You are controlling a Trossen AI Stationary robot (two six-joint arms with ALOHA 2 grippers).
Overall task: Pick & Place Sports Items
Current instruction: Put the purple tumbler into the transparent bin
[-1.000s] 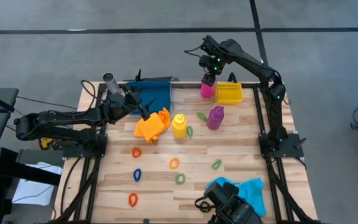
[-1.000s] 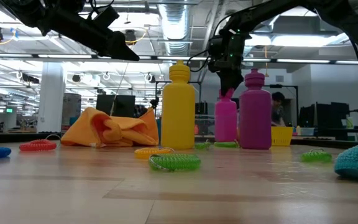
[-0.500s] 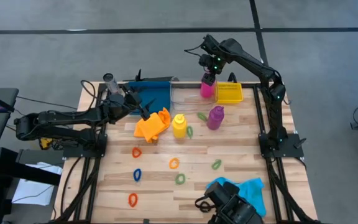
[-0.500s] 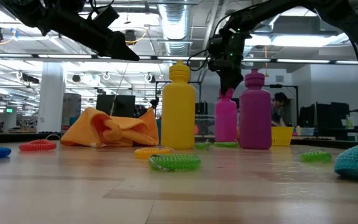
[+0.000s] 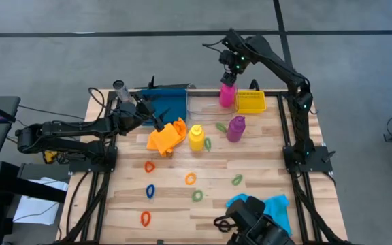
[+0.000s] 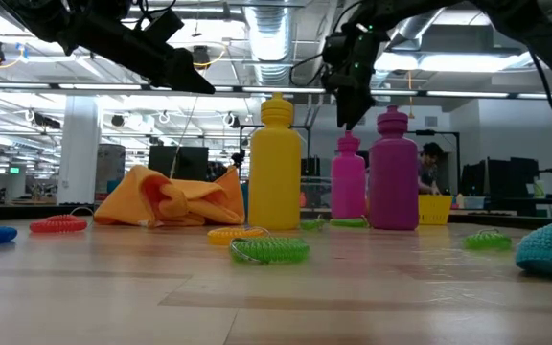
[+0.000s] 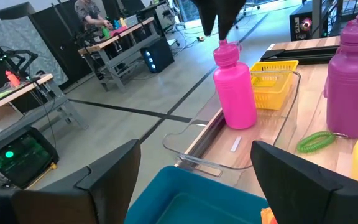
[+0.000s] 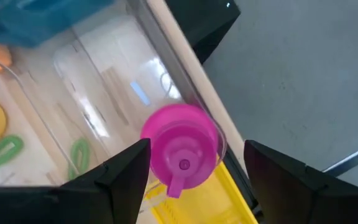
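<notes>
Near the bench's far edge, the high view shows the magenta bottle (image 5: 227,94) upright in a clear tray (image 5: 203,103), the right gripper (image 5: 231,63) spread open directly above it. From table height, cap and fingers stand apart. Left wrist view: the left gripper (image 7: 191,180), jaws wide, waits over the blue tray (image 7: 197,199). Right wrist view: the bottle's long axis points straight up between open fingers.

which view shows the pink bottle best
The left wrist view: the pink bottle stands whole, upright, in a clear tray. The right wrist view shows only its cap from above, the low view shows it beside the purple bottle, and the high view shows it small.
</notes>
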